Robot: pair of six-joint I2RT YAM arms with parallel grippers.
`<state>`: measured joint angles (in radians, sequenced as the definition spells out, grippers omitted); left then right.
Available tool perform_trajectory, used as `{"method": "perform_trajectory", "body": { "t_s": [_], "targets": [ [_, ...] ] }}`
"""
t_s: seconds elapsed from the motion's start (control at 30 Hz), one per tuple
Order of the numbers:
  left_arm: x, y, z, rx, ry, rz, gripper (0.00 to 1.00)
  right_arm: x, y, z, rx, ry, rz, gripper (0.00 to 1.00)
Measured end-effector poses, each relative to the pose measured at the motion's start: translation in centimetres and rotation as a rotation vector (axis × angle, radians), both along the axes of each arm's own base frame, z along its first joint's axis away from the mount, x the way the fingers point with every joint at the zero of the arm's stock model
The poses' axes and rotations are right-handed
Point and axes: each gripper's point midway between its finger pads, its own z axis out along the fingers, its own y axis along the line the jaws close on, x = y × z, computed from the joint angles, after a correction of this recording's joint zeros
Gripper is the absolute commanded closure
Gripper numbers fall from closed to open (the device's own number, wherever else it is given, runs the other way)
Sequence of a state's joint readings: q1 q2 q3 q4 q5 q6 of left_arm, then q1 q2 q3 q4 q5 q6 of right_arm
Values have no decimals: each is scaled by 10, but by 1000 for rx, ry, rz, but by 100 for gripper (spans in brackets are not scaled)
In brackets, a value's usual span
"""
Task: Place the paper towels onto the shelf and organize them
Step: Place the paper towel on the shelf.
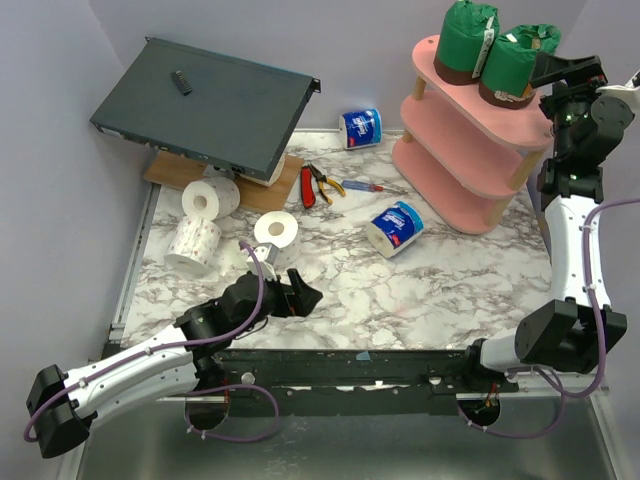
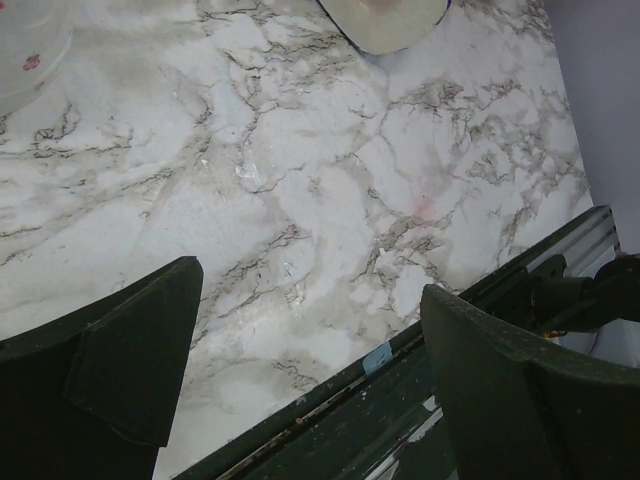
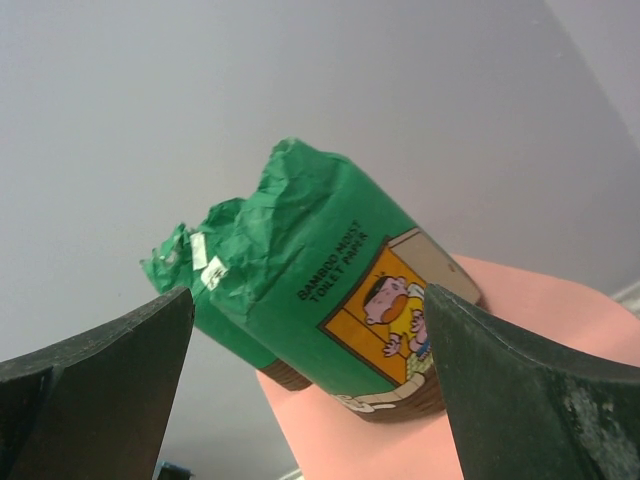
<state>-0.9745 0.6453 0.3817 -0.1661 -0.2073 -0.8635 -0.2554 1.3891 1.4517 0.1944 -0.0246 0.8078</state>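
The pink shelf (image 1: 470,150) stands at the back right, and two green-wrapped paper towels (image 1: 468,38) (image 1: 512,66) stand on its top board. My right gripper (image 1: 548,68) hovers open just right of the nearer green roll. In the right wrist view that green roll (image 3: 330,280) stands on the pink board (image 3: 520,330), framed by the open right gripper (image 3: 308,292). Three bare white rolls (image 1: 210,198) (image 1: 193,242) (image 1: 277,230) and two blue-and-white rolls (image 1: 361,127) (image 1: 396,228) lie on the marble table. My left gripper (image 1: 300,295) (image 2: 310,278) is open and empty near the front edge.
A dark grey flat box (image 1: 205,110) leans on a wooden board at the back left. Yellow-and-black-handled pliers (image 1: 315,183) and a screwdriver (image 1: 360,186) lie mid-table. The table's dark front rail (image 2: 400,370) runs under my left fingers.
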Motion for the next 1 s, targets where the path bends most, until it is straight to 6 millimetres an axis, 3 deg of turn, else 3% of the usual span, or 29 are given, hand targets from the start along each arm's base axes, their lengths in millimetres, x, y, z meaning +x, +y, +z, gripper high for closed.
{"method": "perform_trajectory", "body": {
  "t_s": [0.47, 1.0],
  "targets": [
    [5, -1, -2, 5, -5, 9, 5, 17, 15, -6, -108, -13, 99, 0],
    [6, 0, -2, 6, -9, 12, 5, 19, 37, -7, -167, -16, 169, 0]
  ]
}}
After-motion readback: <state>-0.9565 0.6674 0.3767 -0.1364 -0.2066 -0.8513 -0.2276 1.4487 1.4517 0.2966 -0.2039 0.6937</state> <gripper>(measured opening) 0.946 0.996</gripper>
